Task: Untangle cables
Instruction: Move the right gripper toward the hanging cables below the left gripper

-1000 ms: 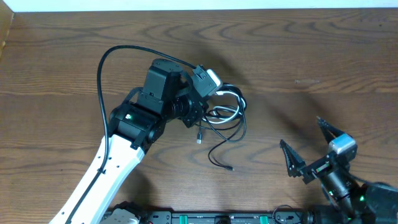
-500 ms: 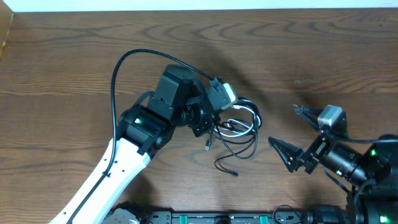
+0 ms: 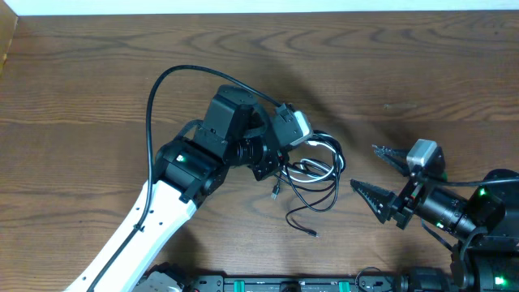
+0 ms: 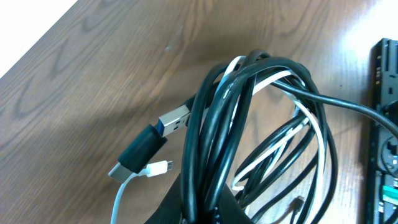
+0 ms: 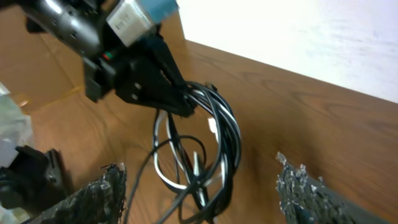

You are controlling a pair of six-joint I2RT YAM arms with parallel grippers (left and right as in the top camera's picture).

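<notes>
Well, the left gripper (image 5: 178, 99) squeezes the tangled cables (image 4: 227, 118); at three o'clock, the right gripper (image 3: 366, 168) is open, empty. Nothing's untangled yet.

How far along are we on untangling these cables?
Done: nothing is separated yet; the black and white cables are one looped knot. In hand: the left gripper is shut on the cables at the top of the knot. The right gripper is open, facing them without touching. Left: pull each cable free and lay them apart.
</notes>
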